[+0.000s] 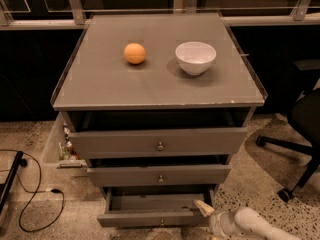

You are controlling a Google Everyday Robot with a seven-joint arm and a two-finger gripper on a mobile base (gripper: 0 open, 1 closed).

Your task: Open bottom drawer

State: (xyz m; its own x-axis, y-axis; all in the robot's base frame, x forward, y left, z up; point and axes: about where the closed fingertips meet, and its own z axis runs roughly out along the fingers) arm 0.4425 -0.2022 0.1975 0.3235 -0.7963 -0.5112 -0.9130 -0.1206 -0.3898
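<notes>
The bottom drawer point(150, 217) is the lowest and narrowest grey front of the cabinet, at the bottom centre. It stands pulled out, so its inside floor shows. Its small round knob point(161, 223) is just visible at the frame's lower edge. My gripper point(204, 209) comes in from the lower right on a white arm point(250, 225). Its tip is at the drawer's right front corner. Above it sit the mid-sized drawer point(160, 175) and the widest top drawer point(159, 142), both partly out.
An orange point(135, 53) and a white bowl point(195, 57) sit on the cabinet top point(100, 84). A side bin point(59, 149) with small items hangs on the left. A black cable point(35, 199) lies on the floor at left. An office chair base point(290, 159) stands at right.
</notes>
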